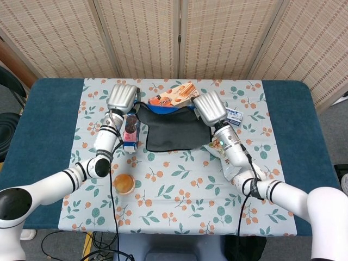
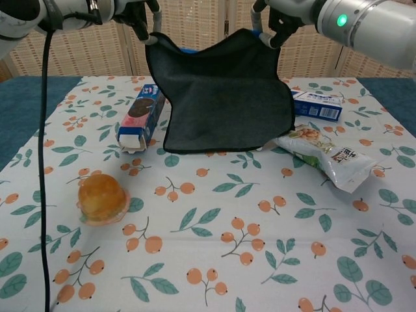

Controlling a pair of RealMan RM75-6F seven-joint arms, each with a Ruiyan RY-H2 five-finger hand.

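Left hand: we see our left hand [image 1: 122,98] at upper left of the head view, its fingers pinched on one top corner of the dark cloth [image 2: 224,91].
Right hand: our right hand [image 1: 210,107] sits right of centre in the head view, fingers clamped on the cloth's other top corner.
Dark cloth: it hangs between the two hands in the upper middle of the chest view, sagging along the top edge, its lower edge lying on the patterned tablecloth [image 2: 214,260].
Cookie box: a blue and pink box [image 2: 141,117] lies just left of the cloth.
Snack bag: a silver packet [image 2: 325,156] lies at the cloth's lower right corner; we cannot tell whether they touch.
Blue carton: a small blue box [image 2: 320,105] lies right of the cloth, above the packet.
Orange box: a biscuit box [image 1: 173,95] lies behind the cloth in the head view.
Bun: a wrapped golden bun [image 2: 102,198] sits at the chest view's left, well apart from the cloth.
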